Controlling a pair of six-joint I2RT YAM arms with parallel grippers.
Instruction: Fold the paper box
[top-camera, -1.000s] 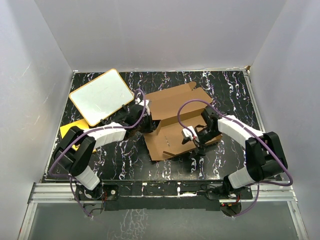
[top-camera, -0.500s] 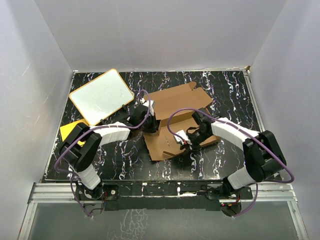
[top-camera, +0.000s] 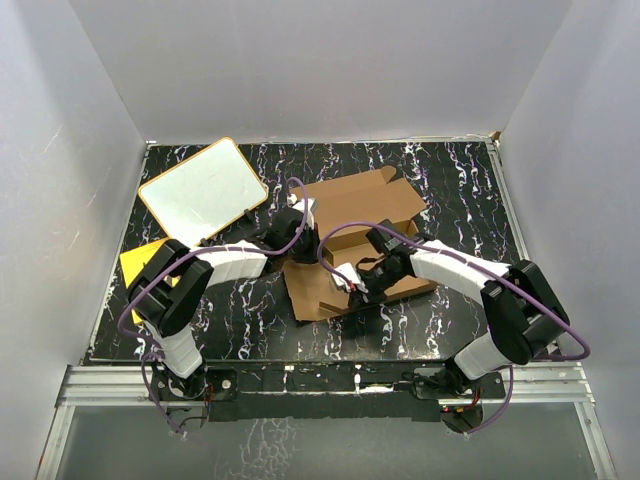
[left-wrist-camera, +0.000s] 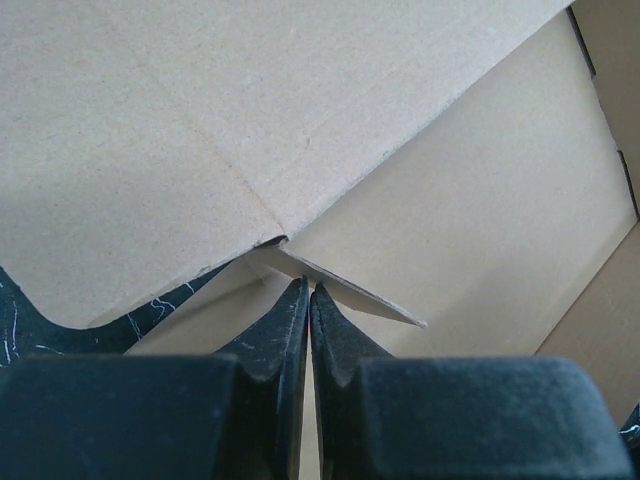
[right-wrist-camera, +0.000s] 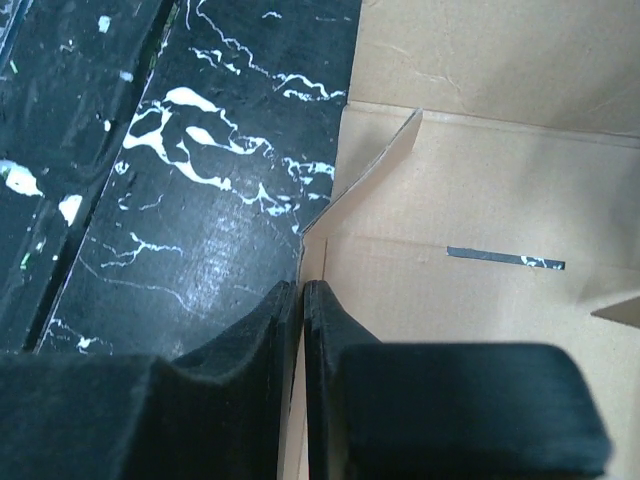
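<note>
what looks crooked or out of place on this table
The cardboard box lies skewed on the table, only half folded, with its flaps at uneven angles. The left gripper is shut, empty, at a flap and the right gripper pinches an edge of it. The white board at far left also sits at a slant. Nothing looks spilled.

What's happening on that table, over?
Left gripper shut, empty, at paper box flap. Right gripper shut on box edge. Box partly folded. White board, yellow sheet apart, to its left.

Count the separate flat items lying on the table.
3: the white board at the rear left, the yellow sheet at the left edge, partly hidden, and the cardboard box in the middle.
</note>
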